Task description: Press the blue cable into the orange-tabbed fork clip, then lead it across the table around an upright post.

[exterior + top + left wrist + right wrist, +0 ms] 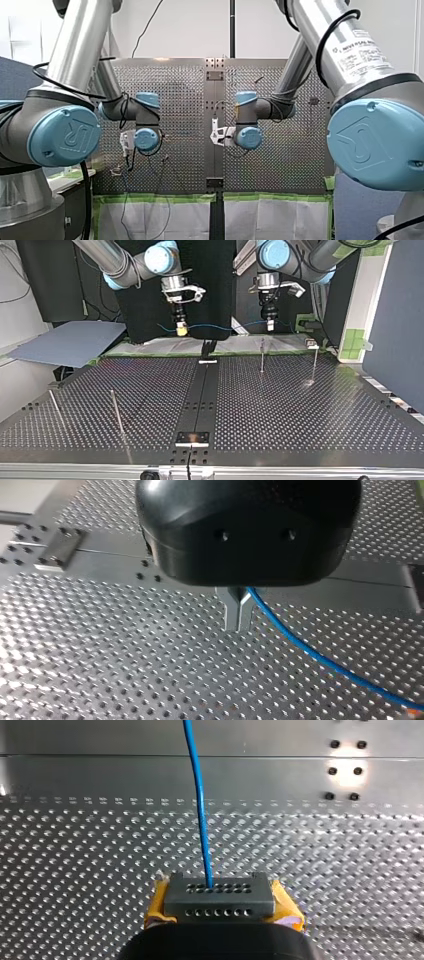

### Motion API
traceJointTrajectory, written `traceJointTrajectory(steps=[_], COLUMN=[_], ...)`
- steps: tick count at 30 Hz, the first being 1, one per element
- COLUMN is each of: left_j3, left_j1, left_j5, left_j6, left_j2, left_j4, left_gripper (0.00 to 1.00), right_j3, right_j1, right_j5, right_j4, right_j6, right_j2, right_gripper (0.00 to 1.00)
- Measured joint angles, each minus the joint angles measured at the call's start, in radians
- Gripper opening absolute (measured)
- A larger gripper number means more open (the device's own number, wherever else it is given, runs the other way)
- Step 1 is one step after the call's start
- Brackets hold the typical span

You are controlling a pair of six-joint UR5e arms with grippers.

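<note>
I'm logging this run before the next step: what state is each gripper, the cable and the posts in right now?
left gripper: shut on the blue cable.
right gripper: shut on the blue cable.
blue cable: strung between the two grippers, wound round no post.
upright posts: standing, none touched by the cable.

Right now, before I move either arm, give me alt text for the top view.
The blue cable hangs between my right gripper, at the view's left, and my left gripper, both by the perforated table's far edge. Thin upright posts stand on it.
</note>
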Motion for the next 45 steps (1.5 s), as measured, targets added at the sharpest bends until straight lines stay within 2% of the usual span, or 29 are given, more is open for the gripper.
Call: traceJointTrajectory(steps=[6, 22, 33, 40, 45], left_j3=[-0.003, 0.004, 0.024, 0.061, 0.072], left_j1=[0.009, 0.036, 0.05, 0.055, 0.061], left_j5=[0.006, 0.038, 0.054, 0.06, 0.073], left_j6=[0.0, -0.069, -0.071, -0.083, -0.103], left_j2=[-0.019, -0.169, -0.242, -0.31, -0.331], left_j4=[0.02, 0.16, 0.172, 0.19, 0.194], left_gripper=[0.02, 0.02, 0.02, 0.02, 0.02], right_j3=[-0.029, -0.12, -0.177, -0.183, -0.207], right_j1=[0.005, 0.0, -0.001, -0.001, -0.001], right_j5=[-0.005, -0.013, -0.025, -0.025, -0.027], right_j4=[-0.012, -0.019, -0.017, -0.018, -0.018], right_j6=[0.0, -0.001, 0.002, 0.003, 0.002], right_j2=[0.054, 0.201, 0.275, 0.29, 0.317], right_gripper=[0.0, 0.0, 0.0, 0.0, 0.0])
